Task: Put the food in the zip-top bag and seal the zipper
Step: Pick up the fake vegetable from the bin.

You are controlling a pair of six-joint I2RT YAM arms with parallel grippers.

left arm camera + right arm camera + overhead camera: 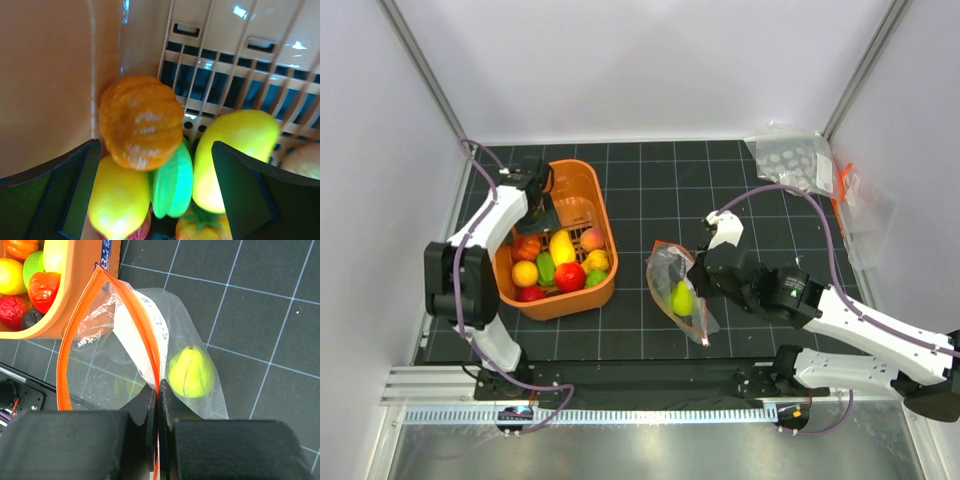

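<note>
The left hand (pixel 157 195) stands wide open, gripping nothing, over the toy food (pixel 560 265) in the orange basket (pixel 582 172) at left. The right hand (pixel 159 390) is clamped on the zipper (pixel 134 304) of the zip-top bag (pixel 668 268), which hangs over mid-table (pixel 660 190) with a yellow-green fruit (pixel 191 372) inside.

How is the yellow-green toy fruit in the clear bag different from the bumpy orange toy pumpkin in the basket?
The yellow-green plastic toy fruit looks mostly smooth; the orange plastic toy pumpkin has many ribs. The fruit lies alone inside the clear zip-top plastic bag; the pumpkin sits in the orange plastic basket, crowded beside other toy foods. Both are small, rounded toy foods.
</note>
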